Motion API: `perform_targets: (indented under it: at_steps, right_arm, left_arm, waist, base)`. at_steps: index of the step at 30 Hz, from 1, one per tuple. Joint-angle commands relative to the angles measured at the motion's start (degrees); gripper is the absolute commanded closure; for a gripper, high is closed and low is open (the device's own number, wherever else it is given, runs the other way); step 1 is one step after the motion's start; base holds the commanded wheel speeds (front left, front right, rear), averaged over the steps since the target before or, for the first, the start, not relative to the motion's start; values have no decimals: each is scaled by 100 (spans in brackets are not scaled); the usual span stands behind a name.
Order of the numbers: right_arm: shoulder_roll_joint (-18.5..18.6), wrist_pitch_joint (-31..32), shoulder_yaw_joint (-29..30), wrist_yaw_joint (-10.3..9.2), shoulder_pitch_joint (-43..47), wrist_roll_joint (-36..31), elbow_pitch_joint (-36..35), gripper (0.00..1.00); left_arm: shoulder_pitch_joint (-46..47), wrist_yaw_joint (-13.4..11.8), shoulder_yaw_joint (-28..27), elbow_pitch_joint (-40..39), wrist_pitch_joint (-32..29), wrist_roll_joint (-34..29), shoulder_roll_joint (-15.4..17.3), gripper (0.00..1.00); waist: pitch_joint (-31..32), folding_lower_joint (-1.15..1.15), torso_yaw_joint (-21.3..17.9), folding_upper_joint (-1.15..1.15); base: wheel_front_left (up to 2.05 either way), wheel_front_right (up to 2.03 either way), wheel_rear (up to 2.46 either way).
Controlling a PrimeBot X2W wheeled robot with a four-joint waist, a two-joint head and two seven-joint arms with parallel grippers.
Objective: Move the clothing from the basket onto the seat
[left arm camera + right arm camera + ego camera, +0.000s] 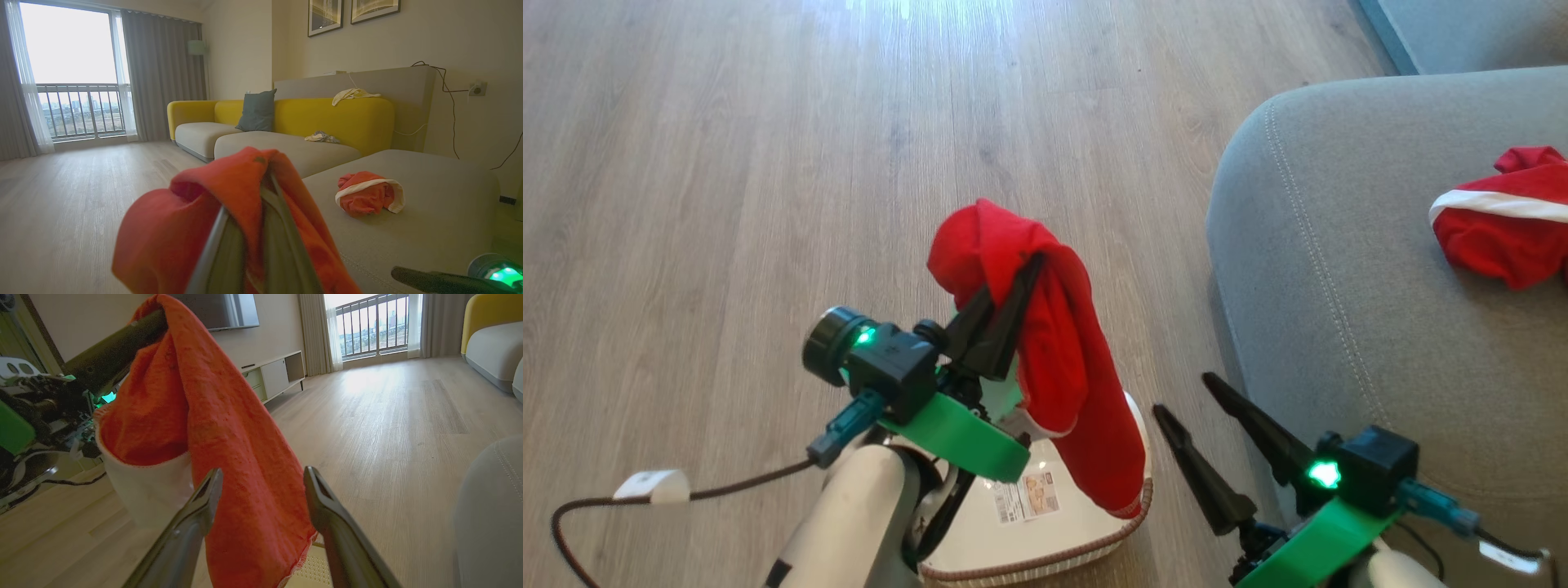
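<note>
Left gripper point(1013, 282) fingers pinched shut on red garment point(1062, 384), which hangs above basket point(1094, 535). Right gripper point(1183, 393) fingers spread, empty, beside basket. Second red garment point(1503, 220) lies on grey seat point(1339, 286), right of basket.

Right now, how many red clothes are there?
2. One red garment hangs from the left claw above the basket; the other garment lies on the seat. Part of the basket is hidden.

Right gripper point(262, 471): fingers spread wide, holding nothing.
Red garment point(229, 428): white band at its edge, hangs beyond those fingers.
Left gripper point(122, 347): pinches the garment's top.
Basket point(312, 571): cream part below the garment.
Seat point(490, 506): grey, on the right.
</note>
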State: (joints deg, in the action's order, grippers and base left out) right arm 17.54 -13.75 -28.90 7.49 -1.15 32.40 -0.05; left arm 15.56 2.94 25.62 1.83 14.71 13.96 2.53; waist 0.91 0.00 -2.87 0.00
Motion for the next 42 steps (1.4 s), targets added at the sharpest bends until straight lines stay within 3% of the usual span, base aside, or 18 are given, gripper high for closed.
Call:
perform_targets:
  at_steps: [1, 5, 17, 22, 26, 27, 28, 29, 42]
  right_arm:
    - [167, 0, -170, 0, -343, -90, -250, 0]
    - [385, 40, -478, 0, -581, -470, -195, 0]
    - [448, 96, -1168, 0, -1381, -808, 571, 0]
    - [317, 42, -1156, 0, -1597, -1023, 1017, 0]
    - [5, -39, -999, 0, -1605, -1012, 1360, 0]
    - [-50, -53, -984, 0, -1594, -982, 1404, 34]
    - [-109, -68, -949, 0, -1578, -935, 1434, 78]
    - [-169, -82, -905, 0, -1553, -867, 1453, 100]
    - [-782, -123, 279, 0, -952, -669, 919, 100]
  left_arm:
    - [370, 56, -176, -144, 29, -56, 35, 100]
    - [388, 171, -7, -61, 29, -68, 35, 100]
    - [486, 377, 806, -32, 29, -16, 35, 100]
    - [466, 407, 1134, -71, 29, 46, 35, 100]
    - [378, 420, 1340, -77, 29, 86, 35, 100]
    - [359, 421, 1364, -74, 29, 93, 35, 100]
    - [338, 423, 1384, -71, 29, 104, 35, 100]
    - [319, 424, 1403, -68, 29, 108, 35, 100]
    - [49, 435, 1444, 92, 29, 157, 35, 100]
  waist:
    - [-5, 0, 4, 0]
    - [-20, 0, 17, 0]
    - [-19, 0, 219, 0]
    - [46, 0, 291, 0]
    - [109, 0, 346, 0]
    - [121, 0, 358, 0]
    - [132, 0, 370, 0]
    - [142, 0, 382, 0]
    - [226, 0, 450, 0]
  base:
    - [0, 0, 0]
    - [0, 0, 0]
    - [0, 0, 0]
    - [0, 0, 0]
    - [0, 0, 0]
    - [0, 0, 0]
    - [0, 0, 0]
    - [0, 0, 0]
    - [0, 0, 0]
